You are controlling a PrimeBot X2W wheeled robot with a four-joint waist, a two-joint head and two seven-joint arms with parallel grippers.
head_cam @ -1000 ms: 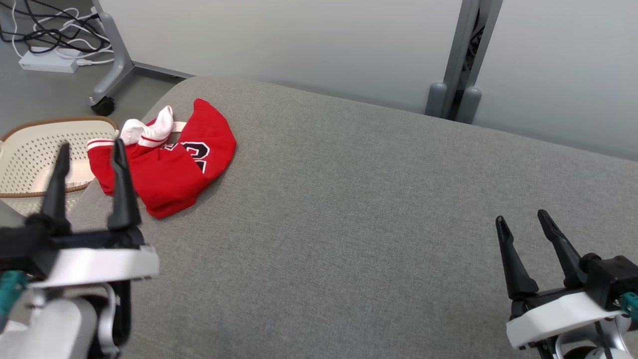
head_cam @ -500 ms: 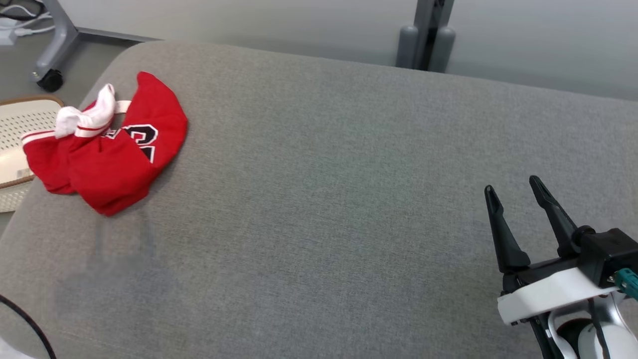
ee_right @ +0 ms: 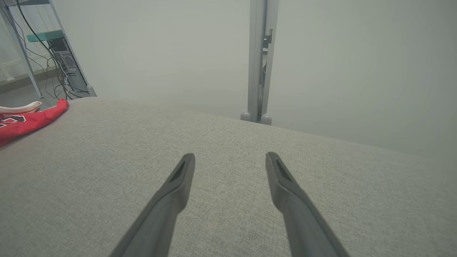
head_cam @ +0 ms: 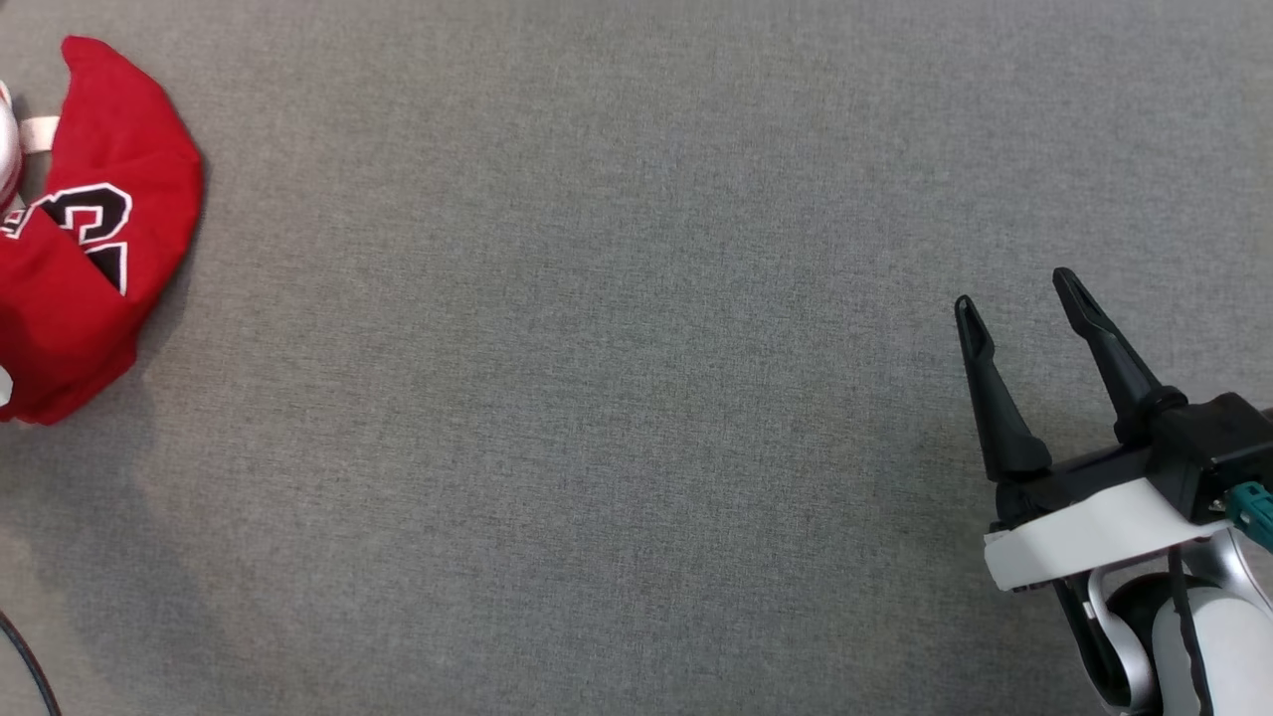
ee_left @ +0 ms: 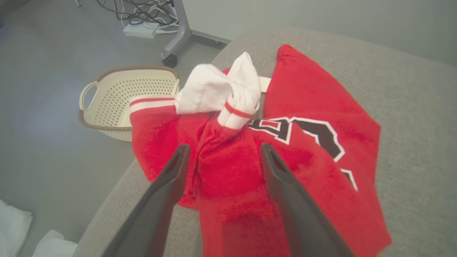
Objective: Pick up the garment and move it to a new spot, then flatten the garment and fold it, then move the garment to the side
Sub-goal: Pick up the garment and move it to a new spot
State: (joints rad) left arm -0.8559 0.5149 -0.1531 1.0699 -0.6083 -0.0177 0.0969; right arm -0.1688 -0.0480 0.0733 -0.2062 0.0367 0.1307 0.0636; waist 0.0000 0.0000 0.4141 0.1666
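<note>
Garment (ee_left: pixel 321 107) position decides the coming move: the crumpled red cloth lies at the left end of the grey cushion (head_cam: pixel 617 418), at the 9 o'clock edge of the head view. The left gripper (ee_left: pixel 225 148) is plainly the nearer one. In its wrist view its two dark fingers stand wide apart and hold nothing. A raised ridge of red cloth sits between them, dead ahead at 12 o'clock; whether the tips touch the fabric I cannot tell. The heap's long axis runs from about 11 o'clock to 5 o'clock in that view, and the white sleeve ends are bunched just past the fingertips. A cream basket (ee_left: pixel 137 67) stands on the floor at 10 o'clock, beyond the cushion's edge. The right gripper (head_cam: pixel 1012 288), also spread wide and empty, hovers over bare cushion well apart from the garment, which lies toward 9 o'clock from it. A short descent and a close by the left arm looks like the next step.
</note>
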